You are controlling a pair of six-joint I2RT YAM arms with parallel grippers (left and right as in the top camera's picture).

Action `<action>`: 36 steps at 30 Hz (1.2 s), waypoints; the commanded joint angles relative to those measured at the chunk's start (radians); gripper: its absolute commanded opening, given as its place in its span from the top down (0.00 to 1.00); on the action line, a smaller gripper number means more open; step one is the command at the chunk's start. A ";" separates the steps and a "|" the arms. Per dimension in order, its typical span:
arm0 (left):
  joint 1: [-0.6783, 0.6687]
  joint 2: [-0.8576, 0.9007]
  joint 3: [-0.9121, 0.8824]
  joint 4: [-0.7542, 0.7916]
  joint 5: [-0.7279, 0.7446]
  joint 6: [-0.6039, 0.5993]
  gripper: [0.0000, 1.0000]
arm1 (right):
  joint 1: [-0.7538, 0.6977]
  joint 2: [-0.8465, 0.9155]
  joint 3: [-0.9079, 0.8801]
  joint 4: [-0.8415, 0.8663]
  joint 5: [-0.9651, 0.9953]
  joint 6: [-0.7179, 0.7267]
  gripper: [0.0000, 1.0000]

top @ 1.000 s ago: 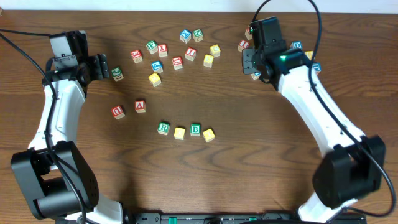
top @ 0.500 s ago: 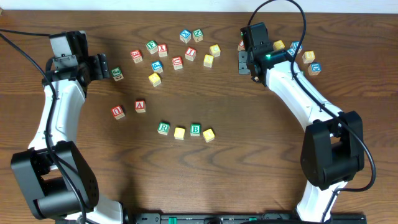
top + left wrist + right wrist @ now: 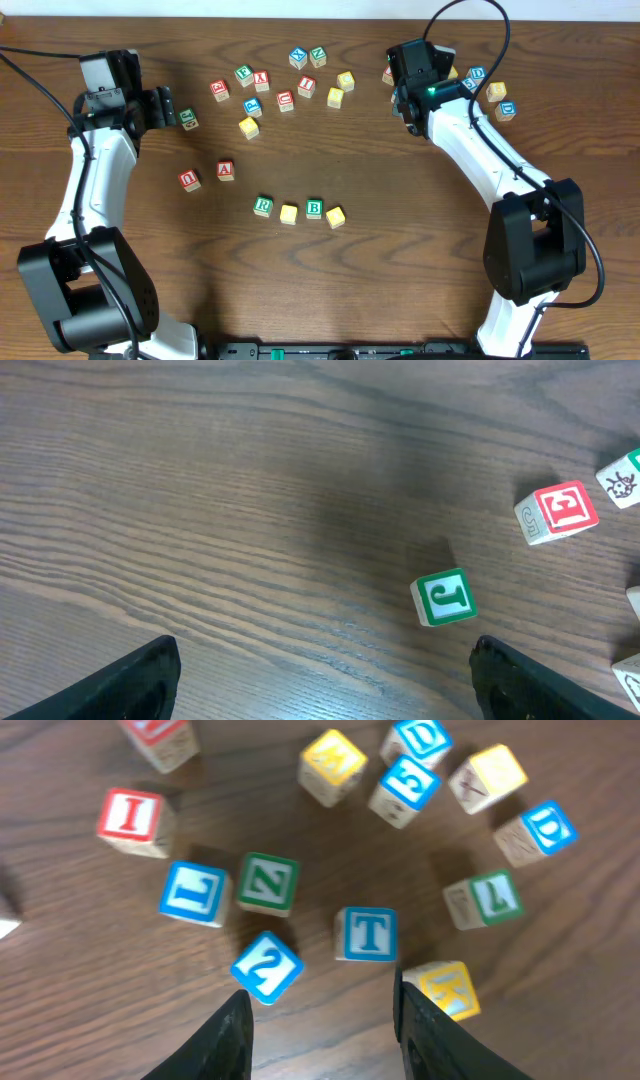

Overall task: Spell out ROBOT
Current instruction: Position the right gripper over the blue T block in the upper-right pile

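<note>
Right arm reaches from the table's near right corner toward the far edge, wrist tipped down over scattered cubes. Right gripper released, fingers apart, nothing between them; T lies just beyond the tips. Left arm runs up the left edge, left gripper spread wide, empty. Mid-table row: R, yellow cube, B, second yellow cube.

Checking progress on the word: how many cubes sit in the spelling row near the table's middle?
4, left to right in the overhead view: green-framed R, yellow-faced cube, green-framed B, second yellow-faced cube. Nothing covers that row.
</note>
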 commanded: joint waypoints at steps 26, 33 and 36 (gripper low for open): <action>0.003 0.000 -0.005 0.005 -0.002 0.006 0.09 | -0.057 0.036 0.003 -0.023 -0.039 0.126 0.51; 0.003 0.000 -0.005 0.005 -0.002 0.006 0.09 | -0.115 0.043 0.003 -0.061 -0.078 0.159 0.52; 0.003 0.000 -0.005 0.005 -0.002 0.006 0.09 | -0.129 0.043 0.003 -0.068 -0.081 0.159 0.52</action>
